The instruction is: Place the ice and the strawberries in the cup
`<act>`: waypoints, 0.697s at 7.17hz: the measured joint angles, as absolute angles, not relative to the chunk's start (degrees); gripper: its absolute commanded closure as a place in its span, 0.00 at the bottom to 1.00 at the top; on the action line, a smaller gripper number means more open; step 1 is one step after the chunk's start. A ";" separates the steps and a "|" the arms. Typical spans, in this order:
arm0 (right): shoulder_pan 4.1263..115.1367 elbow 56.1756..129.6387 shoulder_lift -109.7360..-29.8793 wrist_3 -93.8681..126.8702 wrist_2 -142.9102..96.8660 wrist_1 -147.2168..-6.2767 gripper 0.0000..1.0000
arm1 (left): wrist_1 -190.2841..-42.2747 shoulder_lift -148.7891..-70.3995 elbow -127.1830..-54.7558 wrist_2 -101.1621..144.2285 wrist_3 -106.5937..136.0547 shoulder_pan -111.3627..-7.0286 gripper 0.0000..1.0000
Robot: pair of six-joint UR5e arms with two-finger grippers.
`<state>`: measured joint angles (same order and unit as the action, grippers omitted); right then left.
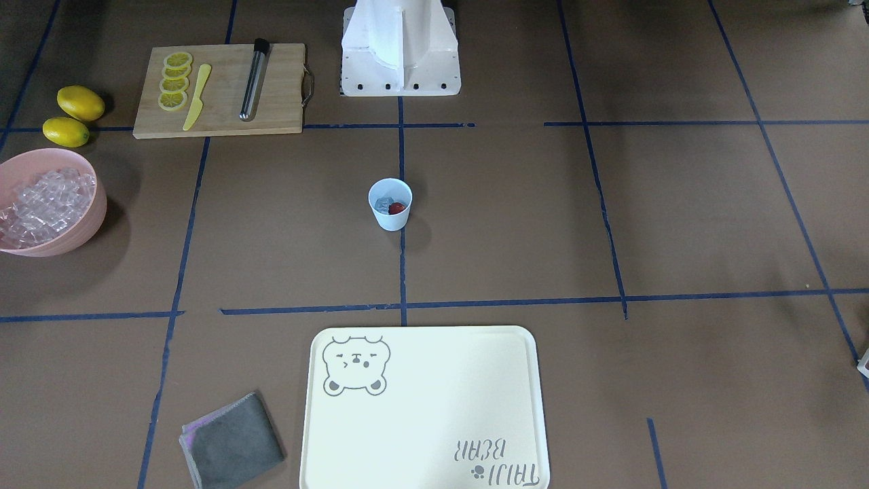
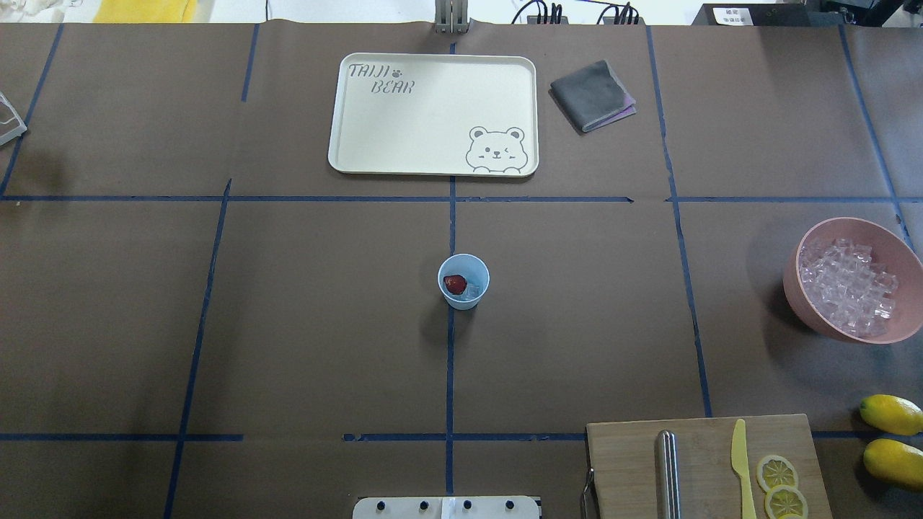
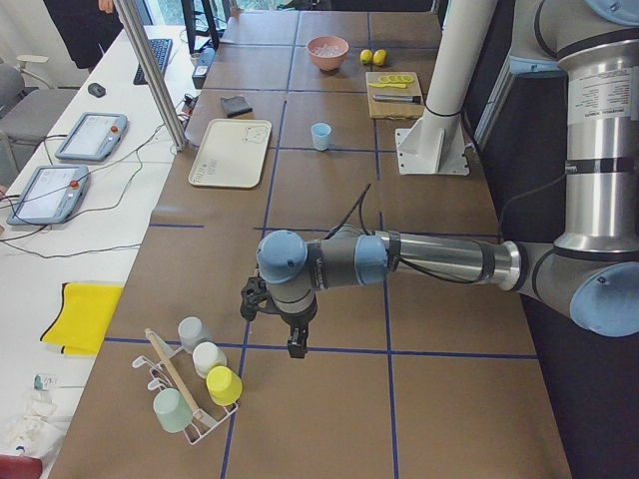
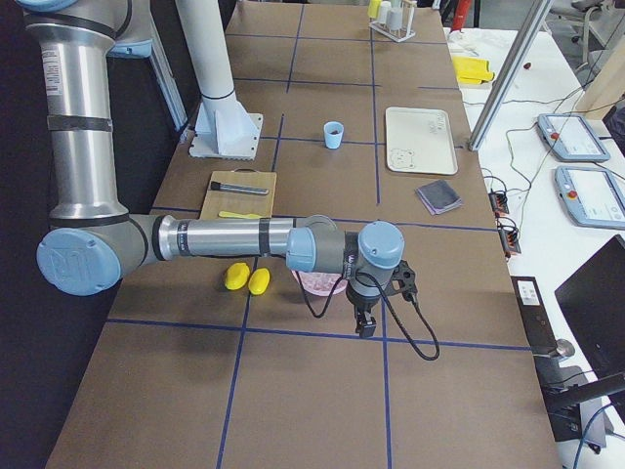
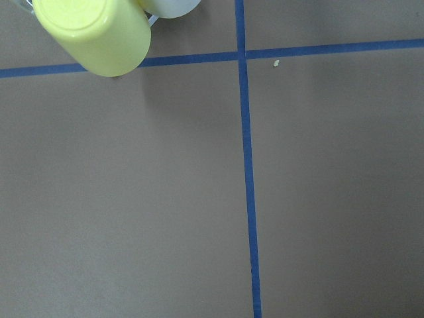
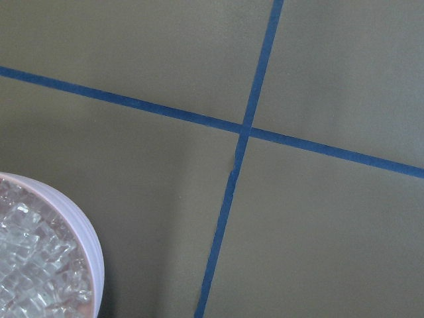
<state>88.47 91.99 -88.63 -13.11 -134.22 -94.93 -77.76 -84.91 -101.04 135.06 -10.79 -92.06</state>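
Cup (image 2: 463,282) stands upright, mouth up, mid table (image 2: 288,324), strawberry (image 2: 454,283) and ice (image 2: 472,291) inside; tray (image 2: 346,144) and pink bowl (image 2: 797,299) well apart. Whether left fingers (image 3: 297,347) and right fingers (image 4: 365,327) are apart, cannot tell.

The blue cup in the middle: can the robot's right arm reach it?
Probably yes. The cup stands alone on the table, with nothing between it and the right gripper, which hangs near the pink bowl.

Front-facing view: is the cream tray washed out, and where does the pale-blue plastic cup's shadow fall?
Front-facing view: the cream rectangular tray is washed pale mid-surface; the small pale-blue plastic cup throws soft shadow lower right. Overhead view: lower left.
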 measured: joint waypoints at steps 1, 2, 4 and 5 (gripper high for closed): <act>88.46 92.00 -88.64 -13.00 -134.35 -94.94 0.00 | -77.81 -85.06 -101.14 134.80 -10.80 -92.04 0.00; 88.46 91.97 -88.64 -12.95 -134.52 -94.98 0.00 | -77.82 -85.00 -101.07 134.63 -10.83 -91.86 0.00; 88.48 92.13 -88.71 -12.94 -134.84 -94.99 0.01 | -77.86 -84.77 -100.83 134.52 -10.87 -91.36 0.00; 88.49 92.21 -88.51 -12.98 -134.91 -94.95 0.00 | -77.89 -84.69 -100.68 134.58 -10.84 -91.28 0.00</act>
<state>88.49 92.21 -88.51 -12.98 -134.91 -94.95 -77.89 -84.69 -100.68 134.58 -10.84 -91.28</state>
